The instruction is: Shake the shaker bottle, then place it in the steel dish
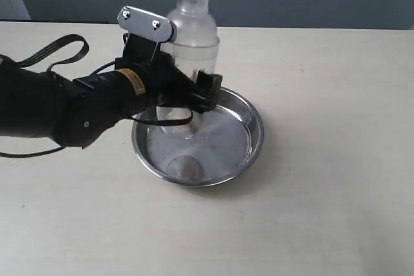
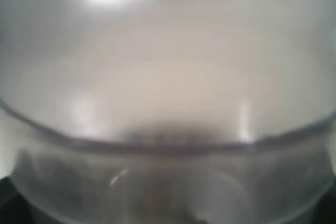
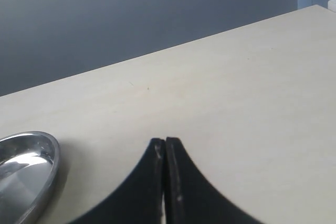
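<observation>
Shaker bottle point(image 1: 193, 30) within left gripper point(image 1: 194, 82) (upright)

You get soft, even light in the exterior view. The steel dish point(image 1: 257, 124) glares along its rim and casts a faint shadow on the table point(image 1: 336, 192) to its right. Your left wrist view is all blur: the shaker bottle point(image 2: 168, 77) sits too close, milky, with one white hotspot. In your right wrist view the right gripper point(image 3: 165, 148) is a black silhouette.
</observation>
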You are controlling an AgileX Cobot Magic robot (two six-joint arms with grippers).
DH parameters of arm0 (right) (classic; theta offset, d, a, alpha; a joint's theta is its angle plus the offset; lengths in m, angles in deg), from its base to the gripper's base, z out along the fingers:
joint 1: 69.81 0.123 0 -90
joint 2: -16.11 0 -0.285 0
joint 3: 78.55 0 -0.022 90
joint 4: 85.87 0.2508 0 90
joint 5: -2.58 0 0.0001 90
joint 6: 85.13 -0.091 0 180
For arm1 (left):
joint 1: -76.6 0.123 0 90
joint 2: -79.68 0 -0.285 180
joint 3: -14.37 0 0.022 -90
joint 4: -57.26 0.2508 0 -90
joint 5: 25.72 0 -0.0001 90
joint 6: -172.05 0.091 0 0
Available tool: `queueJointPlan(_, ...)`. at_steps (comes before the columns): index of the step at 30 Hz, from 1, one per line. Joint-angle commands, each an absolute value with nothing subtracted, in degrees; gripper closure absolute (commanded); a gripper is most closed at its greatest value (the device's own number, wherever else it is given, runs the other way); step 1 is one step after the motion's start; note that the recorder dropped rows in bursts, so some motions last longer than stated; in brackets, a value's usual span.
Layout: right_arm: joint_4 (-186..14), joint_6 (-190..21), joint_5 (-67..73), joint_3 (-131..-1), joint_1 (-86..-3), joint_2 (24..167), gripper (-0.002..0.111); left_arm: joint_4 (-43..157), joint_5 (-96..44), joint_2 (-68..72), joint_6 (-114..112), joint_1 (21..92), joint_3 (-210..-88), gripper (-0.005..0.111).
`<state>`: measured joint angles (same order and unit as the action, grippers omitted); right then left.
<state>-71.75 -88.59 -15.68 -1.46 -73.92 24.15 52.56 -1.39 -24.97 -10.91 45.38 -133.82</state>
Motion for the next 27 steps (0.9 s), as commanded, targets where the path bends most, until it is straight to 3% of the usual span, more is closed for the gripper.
queueJointPlan(1,-71.78,-88.39,-15.06,-1.33,-73.78,23.9,0.109,59.56,1.96,-14.36,-12.52,45.62,-138.73,0.106)
queueJointPlan(2,-71.78,-88.39,-15.06,-1.33,-73.78,23.9,0.109,56.03,-4.25,-17.14,-12.46,45.62,-135.51,0.106)
queueJointPlan(4,-71.78,-88.39,-15.06,-1.33,-73.78,23.9,0.109,51.89,-0.93,-23.34,-14.35,45.62,-129.9,0.106)
queueJointPlan(7,-71.78,-88.39,-15.06,-1.33,-73.78,23.9,0.109,60.53,5.68,-12.46,-15.36,45.62,-133.3,0.106)
queueJointPlan(10,-71.78,-88.39,-15.06,-1.33,-73.78,23.9,0.109,58.68,1.01,-18.61,-15.26,45.73,-128.08,0.106)
queueJointPlan(14,-71.78,-88.39,-15.06,-1.33,-73.78,23.9,0.109,63.72,17.1,-12.84,-15.08,45.6,-132.31,0.106)
queueJointPlan(16,-71.78,-88.39,-15.06,-1.33,-73.78,23.9,0.109,63.65,9.03,-10.05,-14.15,45.71,-135.85,0.106)
queueJointPlan(18,-71.78,-88.39,-15.06,-1.33,-73.78,23.9,0.109,58.82,-5.13,-18.02,-13.51,46.22,-132.03,0.106)
queueJointPlan(21,-71.78,-88.39,-15.06,-1.33,-73.78,23.9,0.109,57.26,-0.1,-23.9,-17.04,45.34,-128.94,0.106)
queueJointPlan(23,-71.78,-88.39,-15.06,-1.33,-73.78,23.9,0.109,64.56,7.84,-16.21,-16.77,44.39,-132.43,0.106)
queueJointPlan(27,-71.78,-88.39,-15.06,-1.33,-73.78,23.9,0.109,58.6,3.07,-16.5,-13.49,45.86,-132.81,0.106)
